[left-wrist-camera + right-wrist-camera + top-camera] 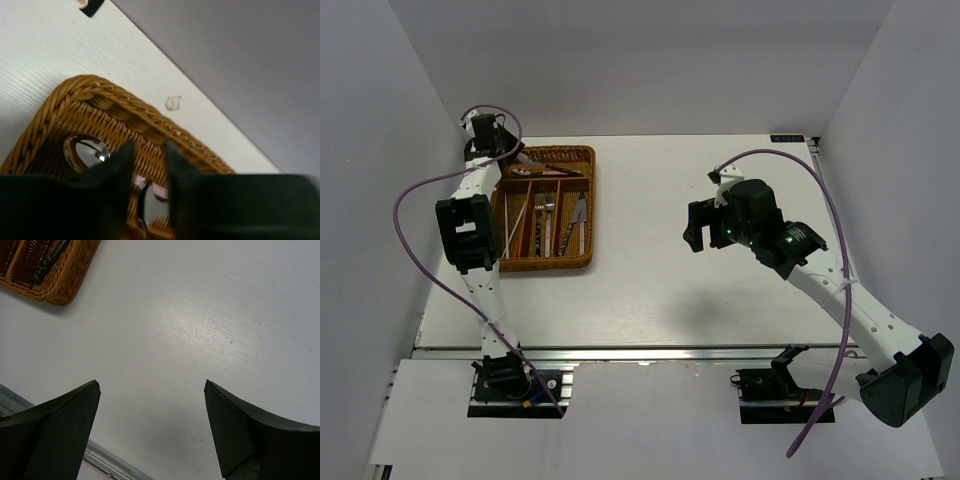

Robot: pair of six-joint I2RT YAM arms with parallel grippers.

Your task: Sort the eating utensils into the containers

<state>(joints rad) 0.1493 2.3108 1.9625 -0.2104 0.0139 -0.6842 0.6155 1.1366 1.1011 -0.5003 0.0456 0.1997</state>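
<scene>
Top external view: the left gripper (512, 155) hovers over the far-left corner of the wicker cutlery tray (591, 205), above its crosswise slot (555, 171). Two spoons (533, 171) lie in that slot. Forks (547, 214), a knife (579, 213) and chopsticks (513, 218) lie lengthwise in the long slots on the tray's near side.

Left wrist view: the left gripper (149, 146) has its fingers (123, 162) parted by a narrow gap and grasps nothing. One spoon bowl (148, 206) shows through the gap, lying on the tray (100, 95) floor. A second spoon bowl (85, 150) lies just left of the fingers.

Right wrist view: the right gripper (150, 387) is spread wide and empty over bare table (200, 315), well to the right of the tray (60, 287).

A small dark label (787, 138) sits at the table's far edge, well right of the tray. Its text is too small to read.
</scene>
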